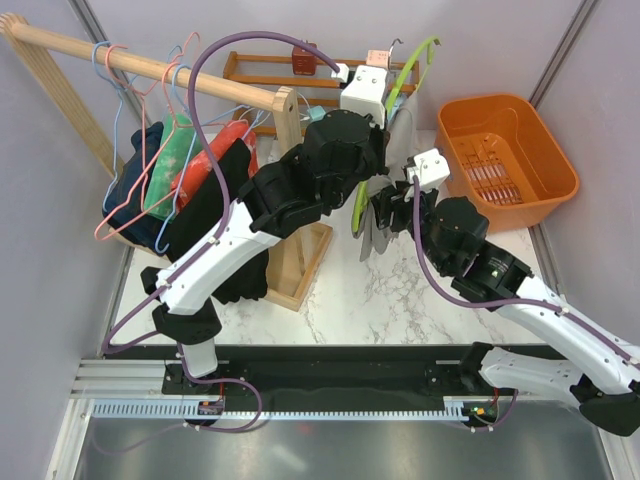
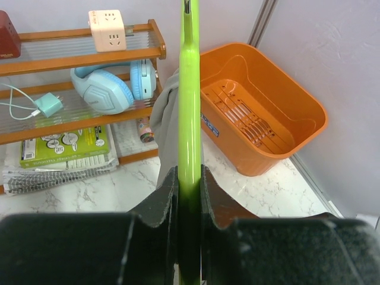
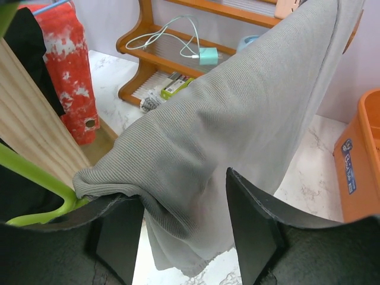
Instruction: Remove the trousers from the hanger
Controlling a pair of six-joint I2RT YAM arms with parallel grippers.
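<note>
The left jaws are clamped on the hanger point(image 2: 189, 107). Its lime-green arm runs straight up between the two black fingers point(image 2: 163, 205), with no gap on either side. Just beyond that grip, the trousers point(image 2: 168, 127) hang as a grey fold against the left side of the green arm.

The right jaws stand apart. The trousers' fabric droops into the gap between them without being pinched. A bunched grey edge lies over the top of the finger point(image 3: 119, 237) on the left of the right wrist view, and the other finger point(image 3: 252, 237) stands clear of the cloth. From there the fabric rises as a broad ribbed sheet toward the upper right. A piece of the hanger shows beside and below the bunched edge.

In the overhead view the hanger and trousers are held up above the bench point(image 1: 400, 290), between the two wrists. To the right sits an orange basket point(image 1: 550, 190). Behind is a low wooden shelf point(image 2: 77, 59) with blue headphones point(image 2: 101, 89) and a power cube point(image 2: 107, 29). To the left is a wooden rack point(image 1: 70, 42) with wire hangers, a red garment point(image 3: 65, 71) and a black garment point(image 1: 215, 190).
</note>
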